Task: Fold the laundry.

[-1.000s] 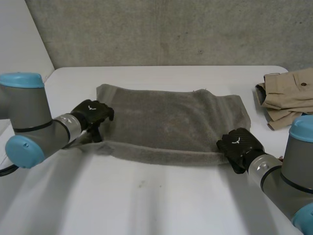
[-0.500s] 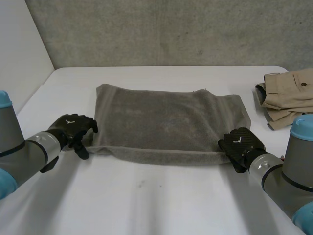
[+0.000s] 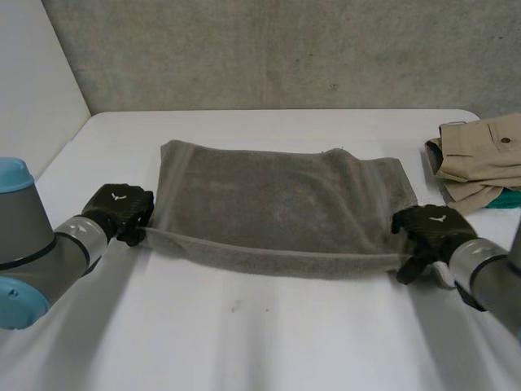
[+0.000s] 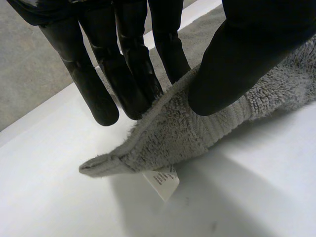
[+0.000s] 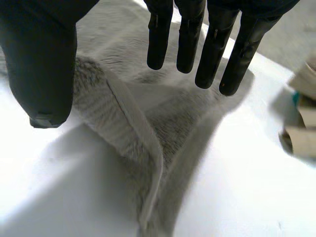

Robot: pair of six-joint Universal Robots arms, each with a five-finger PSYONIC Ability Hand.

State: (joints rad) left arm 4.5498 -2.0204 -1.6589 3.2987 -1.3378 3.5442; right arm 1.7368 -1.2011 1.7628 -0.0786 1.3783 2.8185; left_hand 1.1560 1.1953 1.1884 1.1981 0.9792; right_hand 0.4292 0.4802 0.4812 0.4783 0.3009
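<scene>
You have the grey towel (image 3: 277,204) spread flat across the middle of the white table (image 3: 244,334), its near edge raised into a taut strip between the two hands, and a folded tan garment (image 3: 480,155) lies at the table's right edge. Your left hand (image 3: 122,210) pinches the near-left corner between thumb and fingers (image 4: 133,74), a white label (image 4: 163,181) hanging under it. Your right hand (image 3: 431,228) is at the near-right corner, fingers (image 5: 187,34) straight and spread from the thumb, gripping nothing, the ridged corner under its palm.

Beige garment (image 3: 480,159) cut by the edge — teal item (image 3: 505,198) mostly hidden beneath, tag (image 4: 163,181) print unreadable
</scene>
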